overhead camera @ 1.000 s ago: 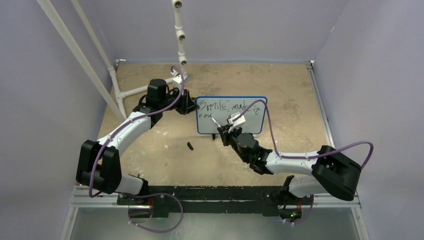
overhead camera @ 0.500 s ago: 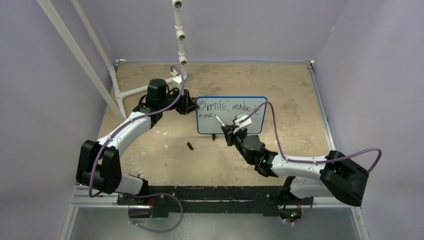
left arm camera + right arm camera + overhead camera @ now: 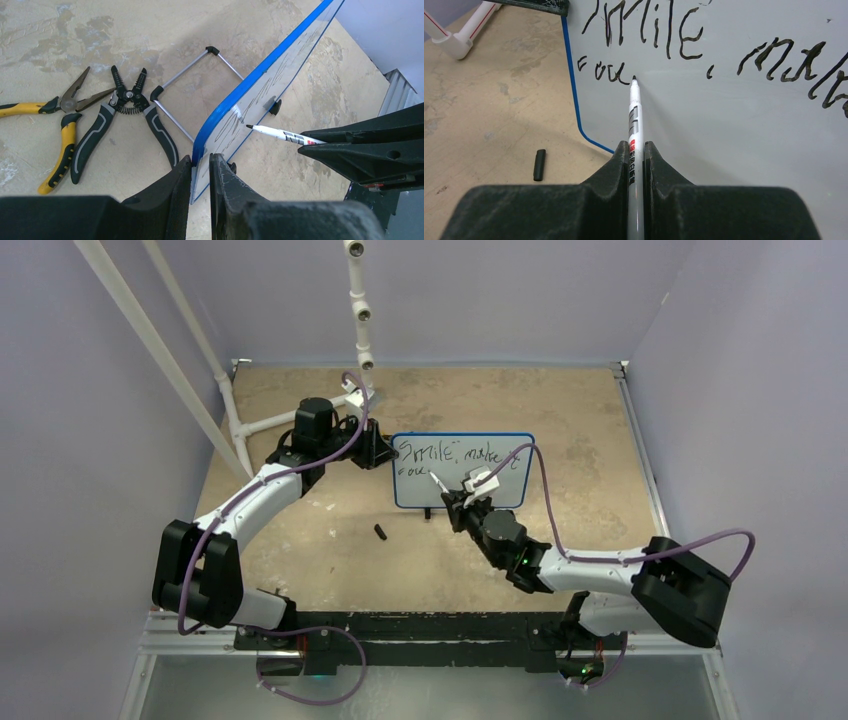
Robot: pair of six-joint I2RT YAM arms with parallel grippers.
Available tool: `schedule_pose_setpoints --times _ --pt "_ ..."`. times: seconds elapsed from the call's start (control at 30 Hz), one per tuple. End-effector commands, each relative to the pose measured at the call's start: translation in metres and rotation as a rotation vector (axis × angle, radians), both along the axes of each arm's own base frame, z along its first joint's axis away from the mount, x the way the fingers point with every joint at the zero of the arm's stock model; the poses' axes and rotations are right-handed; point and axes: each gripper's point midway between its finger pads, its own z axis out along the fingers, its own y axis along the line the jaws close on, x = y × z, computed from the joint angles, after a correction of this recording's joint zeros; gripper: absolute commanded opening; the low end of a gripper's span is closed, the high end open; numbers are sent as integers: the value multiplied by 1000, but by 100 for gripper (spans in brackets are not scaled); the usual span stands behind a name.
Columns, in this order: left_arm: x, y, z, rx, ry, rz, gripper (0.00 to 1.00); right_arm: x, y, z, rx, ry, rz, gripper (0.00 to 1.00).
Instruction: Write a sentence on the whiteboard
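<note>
The whiteboard stands upright mid-table, blue-framed, tilted back on a wire stand. My left gripper is shut on the board's left edge, one finger on each face. The sentence reads "Smile, make it" on the top line, and a second line holds a few small letters. My right gripper is shut on a white marker. The marker's black tip touches the board just right of those small letters. From above, the marker points up-left at the board's lower left.
The marker's black cap lies on the table in front of the board's left corner. Yellow pliers and black wire strippers lie behind the board. A white pipe frame stands at the back left, and purple walls enclose the table.
The right arm's elbow swung right and the gripper slid slightly right along the board's lower line. The left arm and the board have not moved.
</note>
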Motion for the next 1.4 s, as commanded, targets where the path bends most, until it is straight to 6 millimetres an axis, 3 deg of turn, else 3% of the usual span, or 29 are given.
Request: schedule_pose_setpoints --times 0.0,0.37,0.83,1.13,1.37 --pt "-4 -8 4 -26 -14 -30 18 10 3 30 64 -60 -34 0" --pt "-4 -8 5 -28 -16 -31 18 14 5 20 38 -29 -55 0" --pt "-4 -8 6 -27 -17 -32 18 1 2 -5 16 47 -20 0" --pt "-5 -8 6 -25 -18 -33 18 2 5 -3 13 41 -14 0" --pt "-5 -8 6 -25 -18 -33 18 7 1 15 51 -4 -49 0"
